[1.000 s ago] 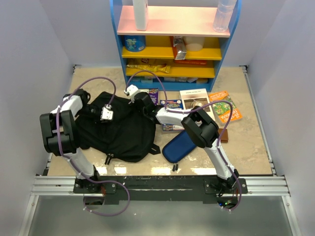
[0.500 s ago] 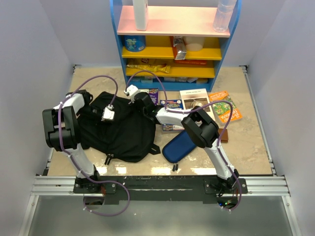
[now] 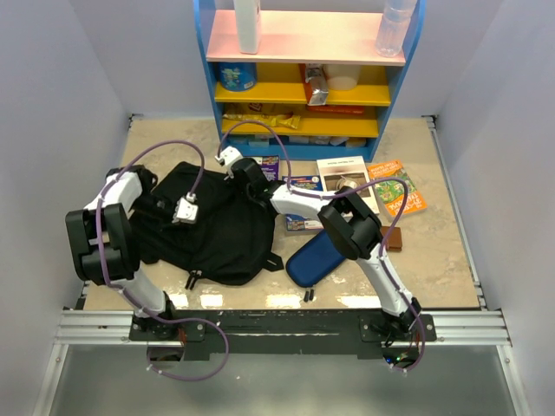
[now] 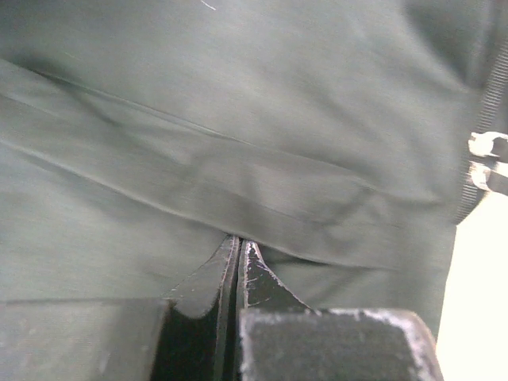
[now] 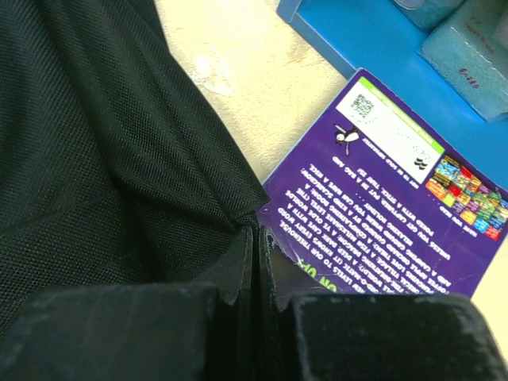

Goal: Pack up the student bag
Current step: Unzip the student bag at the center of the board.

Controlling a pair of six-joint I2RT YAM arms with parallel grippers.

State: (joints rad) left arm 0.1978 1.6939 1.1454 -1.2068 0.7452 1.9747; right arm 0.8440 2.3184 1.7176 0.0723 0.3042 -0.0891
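Table (image 3: 438, 251) under a blue shelf unit (image 3: 206, 87) – both arms reach over its left half.

Student bag (image 3: 212, 238): black and soft, lying flat on the left side of the table in front of the left arm's base. Its far edge is near the foot of the shelf unit. One strap end trails off its near right corner toward the pencil case (image 3: 314, 257).

Left gripper (image 4: 238, 242): over the middle of the bag's upper panel. Its fingers are pressed together with no gap showing, and the tips are tucked against a long fold of the fabric. I cannot tell whether any cloth is caught between them. A zipper with two metal pulls shows at the right edge of that close view, with bare table beyond it.

Right gripper (image 5: 254, 232): at the bag's far right edge, the arm stretched across from the right side. The fingers are closed tight – the mesh fabric puckers to a point right at the tips, so they are pinching the bag's edge.

Purple booklet (image 5: 373, 198): flat on the table just beside that pinched corner, printed side up. Its near corner almost touches the right fingertips.

Also on the table:
- The dark-blue oval pencil case sits near the bag's right side.
- A white-covered book (image 3: 340, 176) lies further right.
- An orange and green book (image 3: 397, 186) lies past the white one.
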